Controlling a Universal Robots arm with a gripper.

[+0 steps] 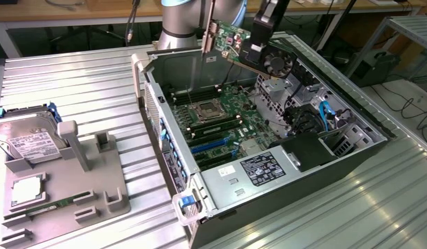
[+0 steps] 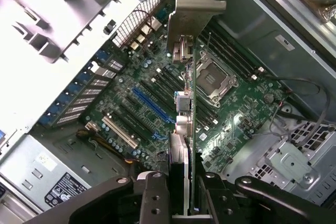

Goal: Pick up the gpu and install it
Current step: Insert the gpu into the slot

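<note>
The gpu [image 1: 235, 44] hangs in the air above the back of the open computer case [image 1: 168, 166]. Its green board, black fan [image 1: 277, 62] and silver bracket [image 1: 208, 28] all show. My gripper [image 1: 258, 33] is shut on the card from above. In the wrist view I see the gpu [image 2: 185, 129] edge-on, clamped between my fingers [image 2: 152, 195], with its bracket [image 2: 195, 3] at the far end. Below it lies the motherboard [image 2: 236, 124] with its blue slots [image 2: 152, 104] and the processor socket [image 2: 210, 80]. The card is clear of the board and touches nothing.
On the exterior view's left stands a grey fixture tray [image 1: 85, 155] with a silver hard drive [image 1: 30, 140], a processor [image 1: 26, 192] and a green memory stick [image 1: 54, 205]. The case holds a power supply [image 1: 262, 168], blue cables [image 1: 325, 116] and a drive cage.
</note>
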